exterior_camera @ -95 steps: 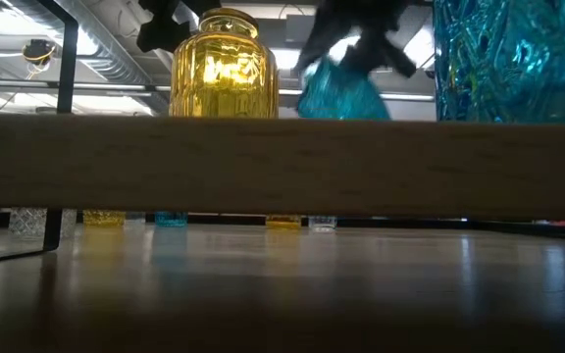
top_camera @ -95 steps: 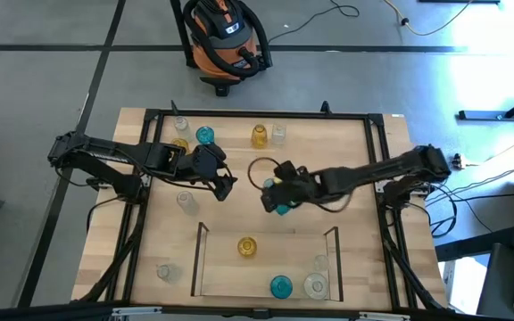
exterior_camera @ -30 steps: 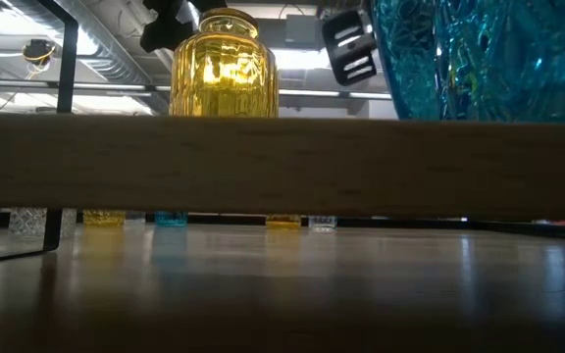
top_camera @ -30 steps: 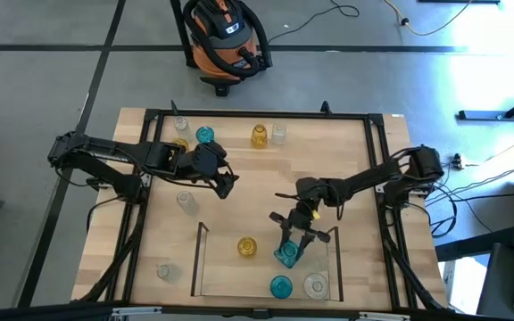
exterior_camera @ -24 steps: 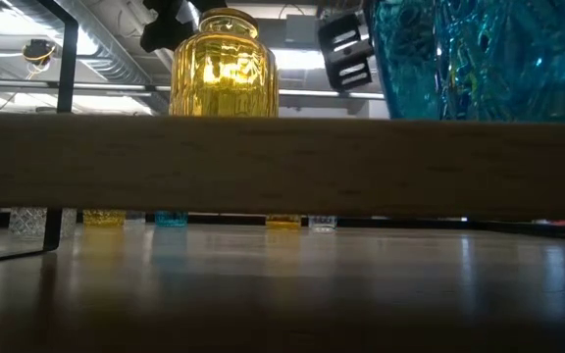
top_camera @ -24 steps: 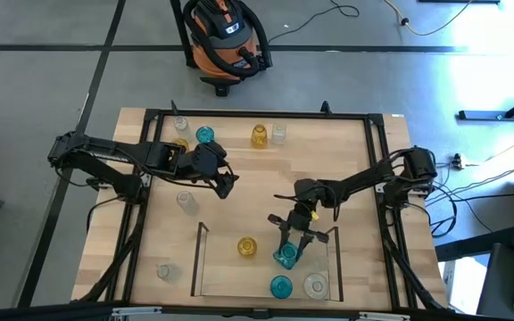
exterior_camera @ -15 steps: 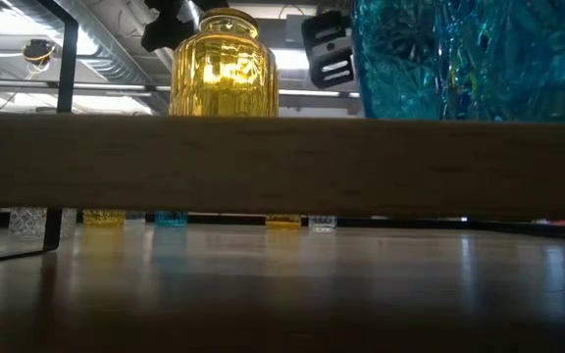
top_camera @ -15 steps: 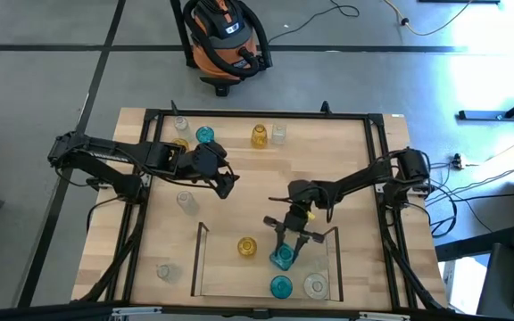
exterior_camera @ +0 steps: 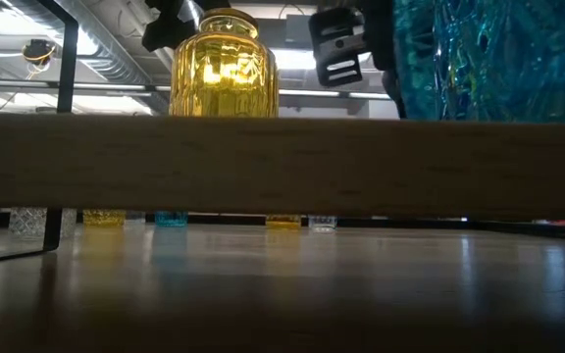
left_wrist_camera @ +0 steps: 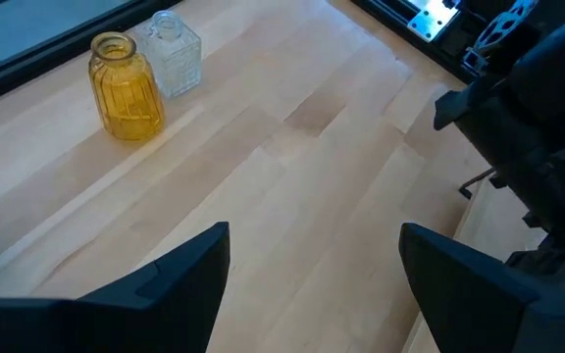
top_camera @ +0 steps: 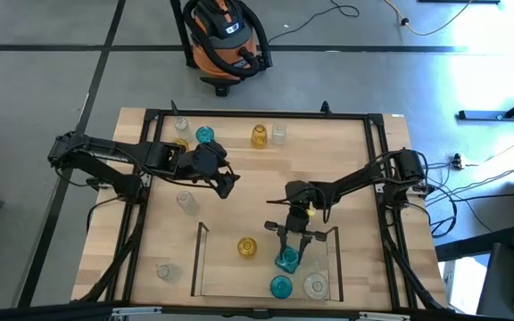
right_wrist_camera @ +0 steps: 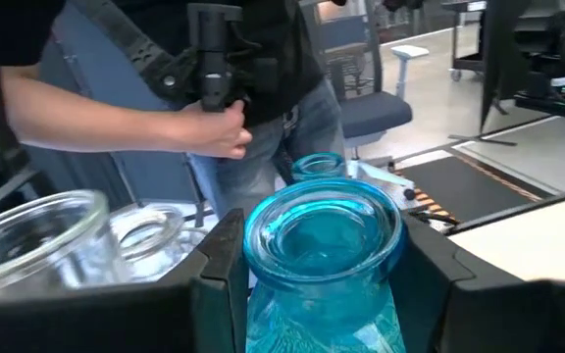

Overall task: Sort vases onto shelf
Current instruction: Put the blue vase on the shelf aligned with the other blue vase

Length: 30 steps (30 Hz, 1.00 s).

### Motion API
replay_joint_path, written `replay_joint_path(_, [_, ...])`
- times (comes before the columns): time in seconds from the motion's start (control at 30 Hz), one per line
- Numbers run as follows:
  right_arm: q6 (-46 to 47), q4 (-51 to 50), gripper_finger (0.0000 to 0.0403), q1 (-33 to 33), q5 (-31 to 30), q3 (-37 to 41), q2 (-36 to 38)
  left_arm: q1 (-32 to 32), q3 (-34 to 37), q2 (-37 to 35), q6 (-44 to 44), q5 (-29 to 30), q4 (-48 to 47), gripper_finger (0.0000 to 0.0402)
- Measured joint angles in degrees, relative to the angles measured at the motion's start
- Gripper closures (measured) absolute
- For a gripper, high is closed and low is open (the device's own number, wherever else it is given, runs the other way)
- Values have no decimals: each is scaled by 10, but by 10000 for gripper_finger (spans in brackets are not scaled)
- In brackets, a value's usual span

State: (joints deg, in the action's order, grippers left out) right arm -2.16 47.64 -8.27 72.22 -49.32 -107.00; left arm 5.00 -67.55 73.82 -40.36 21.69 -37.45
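My right gripper (top_camera: 287,256) is over the shelf (top_camera: 200,260), shut on a teal vase (right_wrist_camera: 322,245). On the shelf stand an amber vase (top_camera: 246,247), another teal vase (top_camera: 280,286), which fills most of the right of the low view, and a clear vase (top_camera: 316,285). My left gripper (top_camera: 225,184) hangs open above bare table at the centre-left, nothing between its fingers (left_wrist_camera: 170,284). More vases stand along the far edge: teal (top_camera: 205,135), amber (top_camera: 259,135) and clear (top_camera: 278,134). My right gripper pinches the teal vase between its two fingers, one on each side of the body just below the rim (right_wrist_camera: 255,294). The fingers (right_wrist_camera: 222,270) come in about level from the table's far side. The vase stays upright; the shelf's wooden front hides its base.
Loose clear vases (top_camera: 186,201) stand left of the shelf and at the near left (top_camera: 164,271). The shelf's dark rail (top_camera: 332,239) runs close beside my right gripper. A person's hand (right_wrist_camera: 209,127) on a handle shows beyond the table's near edge.
My right gripper has sunk a little over the shelf and moved well toward the near edge with the teal vase, its wrist turning a long way. The vase stays upright in the hold.
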Motion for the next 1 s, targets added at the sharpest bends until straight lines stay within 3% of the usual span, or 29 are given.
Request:
replay_joint_path(0.3, [-43,-32,257,1,41,-8,0,0,0,0,0,1,13,113])
replay_joint_path(0.47, [-97,-91,257,7,6,-41,-5,0,0,0,0,4,12,113])
replay_joint_path(0.8, [-102,-149,257,7,42,-65,-19,0,0,0,0,4,26,113])
replay_joint_path(1.0, [-95,-148,257,3,28,-64,-19,0,0,0,0,4,29,113])
